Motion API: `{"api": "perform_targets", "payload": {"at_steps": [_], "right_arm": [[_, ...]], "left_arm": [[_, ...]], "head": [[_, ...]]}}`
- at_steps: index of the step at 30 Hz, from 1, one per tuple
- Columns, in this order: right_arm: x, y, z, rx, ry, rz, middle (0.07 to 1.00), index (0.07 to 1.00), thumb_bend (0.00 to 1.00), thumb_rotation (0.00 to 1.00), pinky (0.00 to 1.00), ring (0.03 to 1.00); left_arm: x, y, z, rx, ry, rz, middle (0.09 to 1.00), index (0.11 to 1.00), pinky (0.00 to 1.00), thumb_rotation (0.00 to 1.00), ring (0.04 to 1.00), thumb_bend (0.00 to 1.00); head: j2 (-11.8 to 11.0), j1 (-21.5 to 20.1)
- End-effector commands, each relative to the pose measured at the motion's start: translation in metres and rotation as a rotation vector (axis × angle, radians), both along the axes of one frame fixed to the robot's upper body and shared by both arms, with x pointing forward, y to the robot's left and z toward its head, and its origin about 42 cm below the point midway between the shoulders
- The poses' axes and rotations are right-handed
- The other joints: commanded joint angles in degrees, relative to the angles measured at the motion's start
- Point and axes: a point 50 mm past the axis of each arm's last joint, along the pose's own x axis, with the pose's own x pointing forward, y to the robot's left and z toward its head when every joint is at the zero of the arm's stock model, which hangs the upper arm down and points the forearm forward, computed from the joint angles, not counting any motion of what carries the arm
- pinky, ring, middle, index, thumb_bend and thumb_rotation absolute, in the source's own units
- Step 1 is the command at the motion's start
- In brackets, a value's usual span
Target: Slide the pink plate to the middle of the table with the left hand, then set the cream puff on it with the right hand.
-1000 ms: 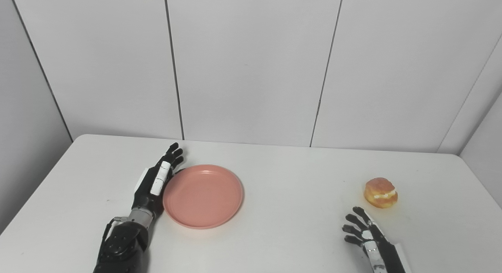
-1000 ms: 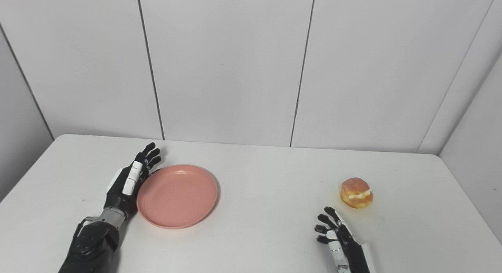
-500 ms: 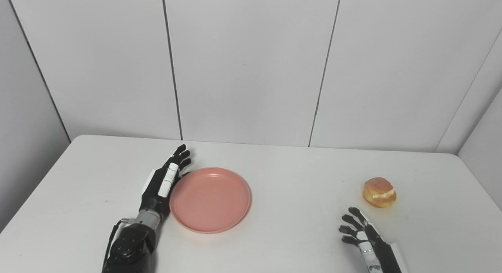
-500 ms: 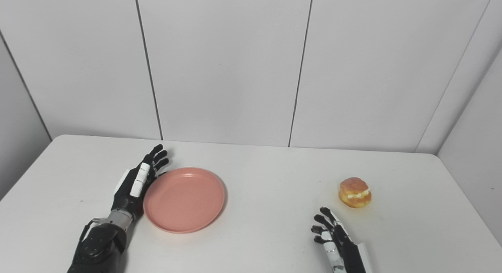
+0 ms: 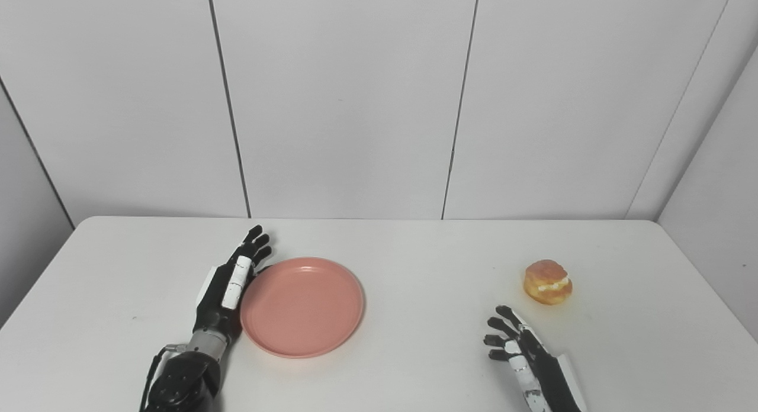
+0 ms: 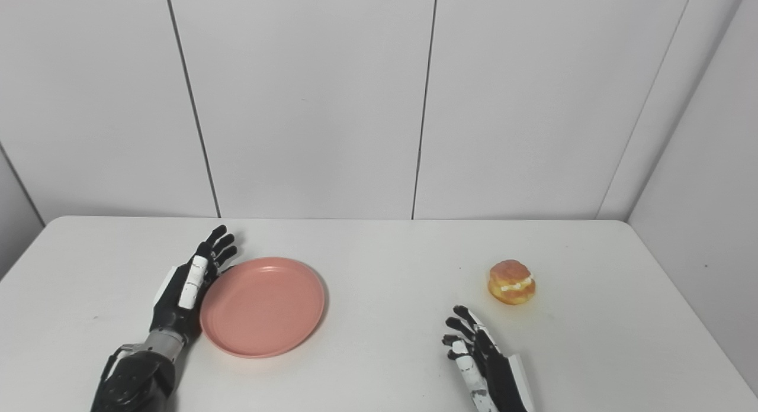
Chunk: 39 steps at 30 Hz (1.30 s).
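The pink plate (image 5: 302, 306) lies flat on the white table (image 5: 426, 264), left of the middle. My left hand (image 5: 228, 285) is open with straight fingers, and its edge rests against the plate's left rim. The cream puff (image 5: 548, 282), golden with a white cream band, sits at the right of the table. My right hand (image 5: 521, 350) is open and holds nothing. It lies on the table in front of the puff and a little to its left, apart from it.
White wall panels (image 5: 355, 104) stand behind the table's far edge. A side wall (image 5: 710, 211) runs close along the table's right edge. Bare tabletop lies between the plate and the cream puff.
The camera has shifted. My left hand has pushed the plate a little to the right, closer to the cream puff. The right hand stays open in about the same place.
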Motion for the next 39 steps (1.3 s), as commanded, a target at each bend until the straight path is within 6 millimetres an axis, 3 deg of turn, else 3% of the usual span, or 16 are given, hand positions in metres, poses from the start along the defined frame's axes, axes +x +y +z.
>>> {"api": "perform_targets", "payload": {"at_steps": [1,24,31,39], "right_arm": [[-0.005,0.019,-0.015,0.005,0.116,0.064,0.822,0.871,0.76,1.0,0.69,0.755],[-0.005,0.025,-0.012,0.007,0.12,0.069,0.828,0.875,0.78,1.0,0.68,0.76],[-0.003,0.035,-0.013,-0.009,0.115,0.069,0.826,0.872,0.81,1.0,0.67,0.755],[0.001,0.037,-0.013,-0.014,0.116,0.078,0.822,0.875,0.83,1.0,0.68,0.761]], "left_arm": [[-0.009,-0.028,-0.017,-0.008,0.048,-0.07,0.935,0.911,0.79,0.87,0.928,1.0],[-0.017,-0.064,-0.009,0.009,0.017,-0.108,0.914,0.917,0.79,0.85,0.927,0.92],[-0.016,-0.062,-0.009,0.007,0.018,-0.117,0.91,0.913,0.8,0.85,0.933,0.95],[-0.014,-0.056,-0.01,0.004,0.01,-0.101,0.916,0.922,0.8,0.86,0.93,0.91]], "head": [[0.32,-0.47],[1.21,-2.78],[0.91,-8.02],[0.9,-8.51]]}}
